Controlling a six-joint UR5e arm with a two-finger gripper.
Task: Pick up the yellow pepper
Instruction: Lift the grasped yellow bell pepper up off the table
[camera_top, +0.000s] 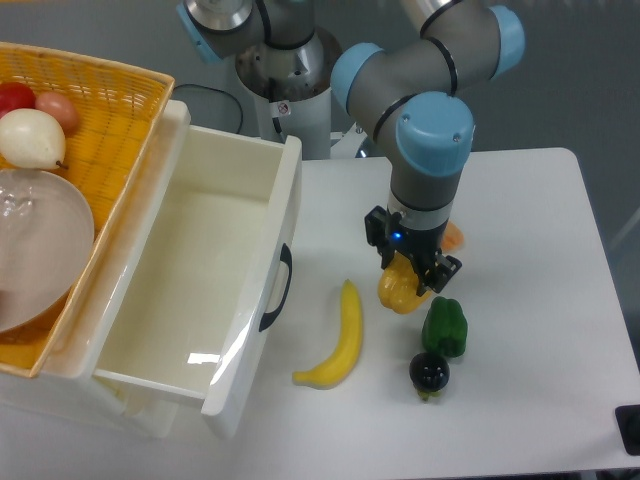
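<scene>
Camera view: black two-finger gripper (410, 281) clamps the glossy, lobed yellow pepper (398, 291) from above (apparently lifted, so it clears the neighbouring green pepper (444, 327)).

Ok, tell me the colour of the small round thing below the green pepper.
Glossy black, a dark round fruit with a greenish stem end; the fixed camera view shows it clearly.

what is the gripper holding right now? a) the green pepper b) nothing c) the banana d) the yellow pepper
d, the gripper is closed around the yellow pepper, while the banana and green pepper lie untouched on the table.
</scene>
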